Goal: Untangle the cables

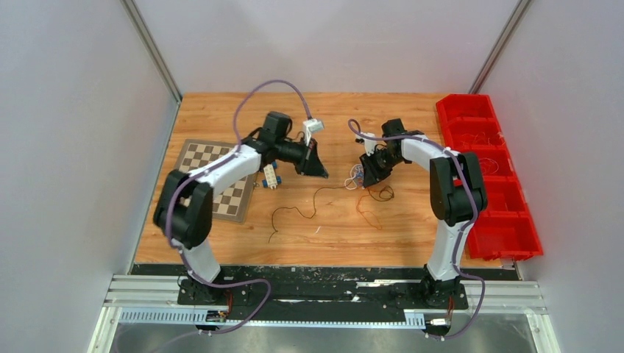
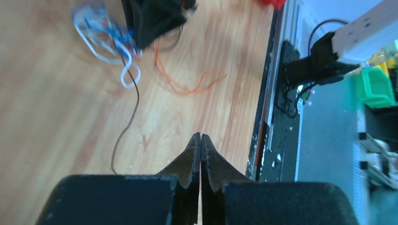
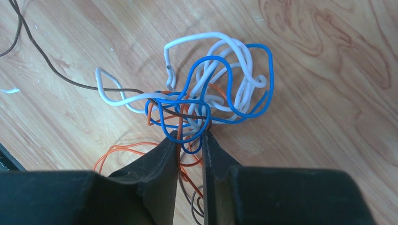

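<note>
The cables [image 3: 211, 89] are a small knot of white, blue, orange and dark brown wire on the wooden table; the overhead view shows the knot [image 1: 356, 176] near the middle. My right gripper [image 3: 191, 136] is closed down on the knot's near edge, with a blue loop and orange and brown strands between its fingers. A dark brown strand [image 1: 294, 212] and an orange strand [image 1: 368, 213] trail toward the near side. My left gripper [image 2: 201, 136] hovers left of the knot [image 2: 105, 33], shut with nothing in it.
A row of red bins [image 1: 493, 176] lines the right edge of the table. A checkerboard mat [image 1: 221, 180] lies at the left, with a small white and blue block [image 1: 271, 176] beside it. A metal rail [image 1: 324, 294] runs along the near edge.
</note>
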`<action>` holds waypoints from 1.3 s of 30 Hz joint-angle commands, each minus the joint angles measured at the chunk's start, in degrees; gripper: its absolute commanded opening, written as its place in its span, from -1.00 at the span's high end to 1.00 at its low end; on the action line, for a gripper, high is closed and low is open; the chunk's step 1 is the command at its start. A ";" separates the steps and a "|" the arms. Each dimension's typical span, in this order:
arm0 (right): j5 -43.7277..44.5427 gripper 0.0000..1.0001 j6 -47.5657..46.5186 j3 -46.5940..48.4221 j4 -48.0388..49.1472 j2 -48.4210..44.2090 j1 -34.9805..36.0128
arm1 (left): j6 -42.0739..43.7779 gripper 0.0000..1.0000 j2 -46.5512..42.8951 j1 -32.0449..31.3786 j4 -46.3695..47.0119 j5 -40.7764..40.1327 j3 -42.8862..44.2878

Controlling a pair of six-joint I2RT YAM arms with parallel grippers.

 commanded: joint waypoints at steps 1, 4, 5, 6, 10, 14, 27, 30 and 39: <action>2.24 0.57 0.34 -0.93 2.57 -1.28 -0.41 | 3.44 1.00 -11.28 1.61 -0.13 0.90 2.28; -1.34 0.58 0.98 -1.78 2.56 -2.28 -0.44 | 6.19 0.06 -9.49 1.73 -3.15 -4.54 2.47; -2.42 0.58 1.21 -2.09 2.51 -2.55 -0.38 | 7.46 -0.41 -8.11 1.73 -4.13 -6.59 2.96; -2.86 0.58 1.54 -2.27 2.51 -2.75 -0.25 | 8.12 -0.53 -5.05 1.77 -6.38 -7.17 4.56; -2.50 0.58 1.62 -3.12 2.52 -2.91 -0.25 | 7.20 -0.74 4.25 1.82 -7.80 -5.40 8.05; -2.64 0.57 1.73 -3.67 2.56 -3.07 -0.29 | 7.20 -0.77 11.38 1.78 -5.94 -4.46 11.08; -0.29 0.56 2.47 -0.31 2.62 -0.35 -0.31 | 9.50 0.10 18.99 -3.30 -9.56 4.23 9.88; 0.95 0.56 2.21 -0.39 2.65 0.05 -0.29 | 10.39 0.73 17.12 -3.27 -11.16 4.53 9.52; 5.78 0.59 0.80 -2.40 3.33 0.34 -0.99 | -1.21 1.00 -8.28 1.60 -1.54 13.08 10.36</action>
